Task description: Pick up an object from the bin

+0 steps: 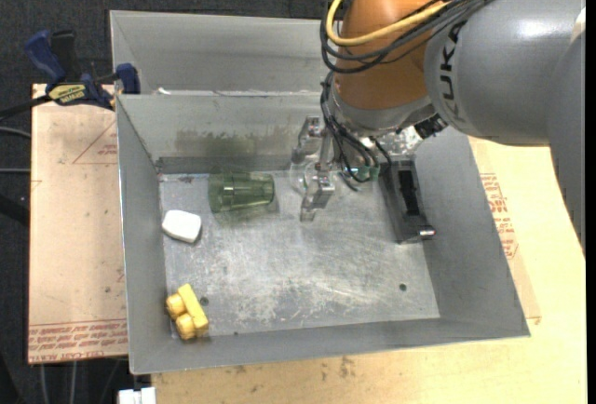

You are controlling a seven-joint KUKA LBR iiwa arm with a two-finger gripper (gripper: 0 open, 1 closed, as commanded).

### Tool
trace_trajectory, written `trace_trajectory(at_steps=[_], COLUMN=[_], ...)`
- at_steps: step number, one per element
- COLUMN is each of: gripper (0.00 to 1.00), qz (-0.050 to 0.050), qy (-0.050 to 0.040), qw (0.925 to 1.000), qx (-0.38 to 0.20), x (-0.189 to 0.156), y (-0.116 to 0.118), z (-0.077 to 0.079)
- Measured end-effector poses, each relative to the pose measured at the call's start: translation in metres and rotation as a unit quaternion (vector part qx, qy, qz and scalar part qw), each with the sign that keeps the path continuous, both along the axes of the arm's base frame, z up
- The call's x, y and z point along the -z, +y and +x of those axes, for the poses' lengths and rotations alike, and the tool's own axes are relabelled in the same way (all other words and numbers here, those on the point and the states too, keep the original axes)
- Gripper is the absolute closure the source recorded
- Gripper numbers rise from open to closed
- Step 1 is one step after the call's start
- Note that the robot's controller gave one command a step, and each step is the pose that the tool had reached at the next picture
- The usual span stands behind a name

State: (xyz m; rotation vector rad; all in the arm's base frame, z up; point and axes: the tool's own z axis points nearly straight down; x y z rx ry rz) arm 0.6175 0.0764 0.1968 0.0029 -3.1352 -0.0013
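My gripper point(314, 195) hangs under the orange cover, low over the bin floor near the back middle. Nothing shows in it. Just to its left a green see-through cup point(241, 195) lies on its side near the back wall, a small gap away from the gripper. To the gripper's right a long black bar-like object point(408, 202) lies along the foot of the right wall.
A white oval lump point(182, 226) rests by the left wall. A yellow toy block point(187, 313) sits in the front left corner. The arm and its cables cover the bin's back right part. Bare floor stretches across the middle and front.
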Motion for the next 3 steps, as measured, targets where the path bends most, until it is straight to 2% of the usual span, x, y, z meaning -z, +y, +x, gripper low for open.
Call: trace_trajectory(at_steps=[1, 2, 3], gripper=[0.00, 0.00, 1.00], qz=[0.000, 0.000, 0.001], qy=[-0.0037, -0.0083, -0.0052], qw=[1.0000, 0.9996, 0.9991], qx=[0.001, -0.025, 0.043], x=[-0.005, 0.045, 0.113], y=[0.000, 0.033, 0.034], z=[0.001, 0.018, 0.013])
